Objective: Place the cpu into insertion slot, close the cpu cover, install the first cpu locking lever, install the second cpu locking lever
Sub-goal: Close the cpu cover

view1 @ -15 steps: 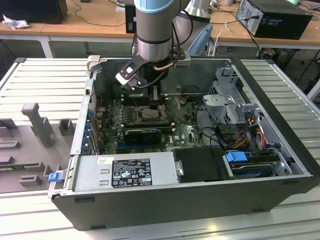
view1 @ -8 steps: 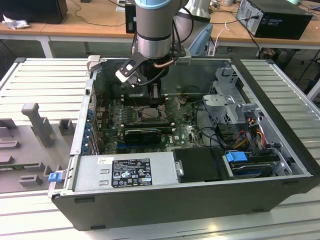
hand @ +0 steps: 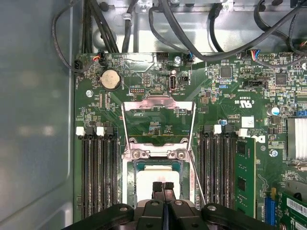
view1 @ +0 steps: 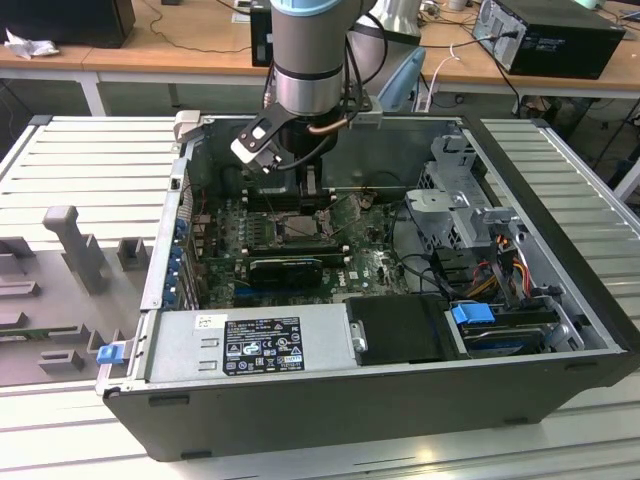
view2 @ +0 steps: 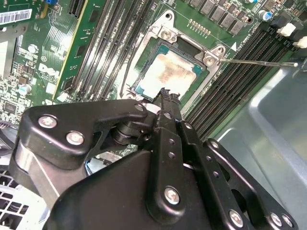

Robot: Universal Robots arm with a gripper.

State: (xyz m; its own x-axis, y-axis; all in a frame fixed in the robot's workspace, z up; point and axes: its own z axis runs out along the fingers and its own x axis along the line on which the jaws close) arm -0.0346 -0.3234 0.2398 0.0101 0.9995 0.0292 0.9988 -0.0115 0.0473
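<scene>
My gripper [hand: 163,186] is clenched, its two black fingertips pressed together with nothing between them. It hangs just above the cpu [hand: 158,178], close over the pale face, though I cannot tell whether the tips actually touch it. The cpu lies flat inside the insertion slot [hand: 126,178], beige-silver side up, with the slot's silvery rim framing it on the sides I can see. The cpu cover [hand: 158,101] is not down – it is swung back on its hinge at the slot's edge, and green board shows through its square window. A thin wire lever [hand: 195,175] angles away from the slot's corner, between the slot and the long black memory slots [hand: 98,177] that flank it on the motherboard [hand: 230,96]. In the second wrist view another lever reaches out over the memory slots toward a grey metal wall. In the exterior view my arm [view1: 310,60] comes straight down into the open computer case [view1: 400,400], which lies on its side in the middle of the ribbed grey bench [view1: 60,160] – the slot sits near the case's far wall.
</scene>
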